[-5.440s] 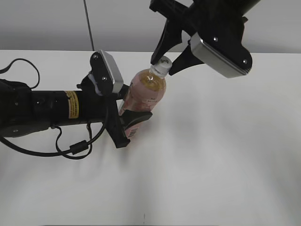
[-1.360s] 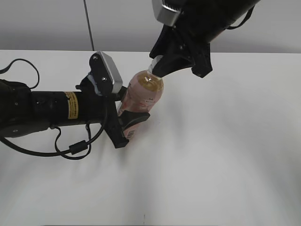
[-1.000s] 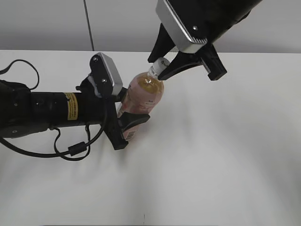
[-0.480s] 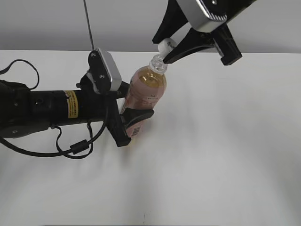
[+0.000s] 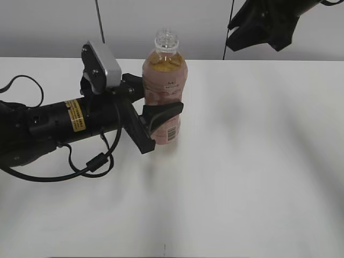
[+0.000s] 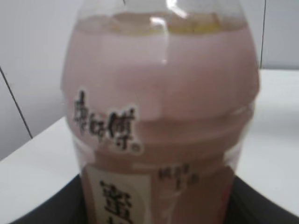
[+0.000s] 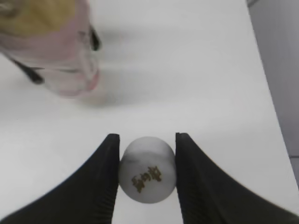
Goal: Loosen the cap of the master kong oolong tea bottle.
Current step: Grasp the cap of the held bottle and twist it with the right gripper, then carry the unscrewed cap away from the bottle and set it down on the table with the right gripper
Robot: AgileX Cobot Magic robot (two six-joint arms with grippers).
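The master kong oolong tea bottle (image 5: 164, 80) is held upright above the white table, its neck open and bare. It fills the left wrist view (image 6: 163, 116), and shows blurred at the top left of the right wrist view (image 7: 51, 51). My left gripper (image 5: 156, 121) is shut on the bottle's pink label. My right gripper (image 7: 146, 154) is shut on the cap (image 7: 147, 169), white with dark print, held off the bottle. In the exterior view the right gripper (image 5: 263, 24) is raised at the top right; the cap is hidden there.
The white table (image 5: 242, 161) stretches right of and in front of the bottle. A black cable (image 5: 21, 80) loops at the left by the left arm. A grey wall stands behind the table.
My right gripper lifted the cap off the bottle neck and moved up and to the right. The left arm tilted the bottle from leaning to upright.
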